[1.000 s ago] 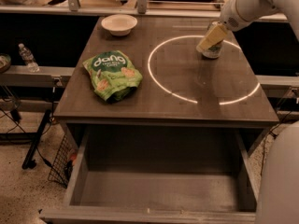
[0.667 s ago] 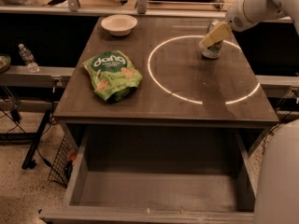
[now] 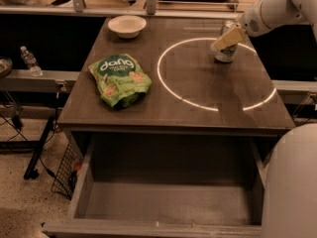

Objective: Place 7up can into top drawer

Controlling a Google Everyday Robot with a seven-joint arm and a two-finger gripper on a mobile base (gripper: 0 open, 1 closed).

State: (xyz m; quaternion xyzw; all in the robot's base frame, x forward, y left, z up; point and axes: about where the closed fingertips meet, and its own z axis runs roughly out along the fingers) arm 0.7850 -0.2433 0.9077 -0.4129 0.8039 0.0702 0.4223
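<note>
The 7up can stands upright at the far right of the table top, just inside the far edge of a ring of light. My gripper reaches in from the upper right and sits at the can's top, its pale tip lying across the can's upper part. The top drawer is pulled out below the table's front edge, and nothing lies on its grey floor. The white arm runs off the top right.
A green "dang" snack bag lies at the table's left middle. A white bowl sits at the far left corner. A water bottle stands on a shelf at left. Part of my white body fills the lower right.
The arm has shifted slightly at the can. The can stands in nearly the same spot.
</note>
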